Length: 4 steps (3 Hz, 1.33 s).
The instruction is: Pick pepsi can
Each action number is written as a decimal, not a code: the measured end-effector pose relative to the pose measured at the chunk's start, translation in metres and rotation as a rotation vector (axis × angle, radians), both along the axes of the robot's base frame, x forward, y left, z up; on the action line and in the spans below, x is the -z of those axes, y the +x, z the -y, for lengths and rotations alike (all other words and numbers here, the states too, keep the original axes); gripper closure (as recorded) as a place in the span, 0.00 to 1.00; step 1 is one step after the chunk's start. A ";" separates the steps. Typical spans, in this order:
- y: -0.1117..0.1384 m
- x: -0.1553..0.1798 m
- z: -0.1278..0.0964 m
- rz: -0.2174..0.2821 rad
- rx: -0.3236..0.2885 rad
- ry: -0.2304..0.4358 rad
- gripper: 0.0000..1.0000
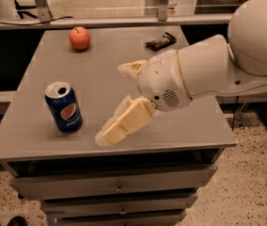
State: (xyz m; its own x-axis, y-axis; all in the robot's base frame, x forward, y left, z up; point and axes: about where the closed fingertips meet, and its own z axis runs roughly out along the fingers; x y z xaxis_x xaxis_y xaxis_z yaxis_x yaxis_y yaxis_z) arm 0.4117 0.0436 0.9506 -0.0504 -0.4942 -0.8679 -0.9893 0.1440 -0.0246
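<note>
The pepsi can (64, 108) stands upright near the front left of the grey table (180, 126); it is dark blue with a round logo and an opened silver top. My gripper (113, 102) hovers over the table just right of the can, apart from it. It is open and empty: one cream finger (129, 69) points left at the back, the other (121, 124) reaches toward the front edge. The white arm (218, 74) comes in from the right.
An orange-red apple (79, 37) sits at the back left of the table. A flat black snack bar (160, 41) lies at the back right. Drawers (119, 188) are under the tabletop. A rail and counter run behind.
</note>
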 end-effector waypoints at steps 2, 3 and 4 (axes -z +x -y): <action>0.012 0.017 -0.035 0.111 -0.033 0.100 0.00; 0.028 0.034 -0.055 0.156 -0.037 0.156 0.00; 0.041 0.049 -0.078 0.174 -0.045 0.203 0.00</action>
State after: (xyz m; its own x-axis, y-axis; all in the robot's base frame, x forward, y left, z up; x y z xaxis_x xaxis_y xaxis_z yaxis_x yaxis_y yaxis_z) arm 0.4528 0.1216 0.9017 0.1262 -0.3071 -0.9433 -0.9783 0.1191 -0.1696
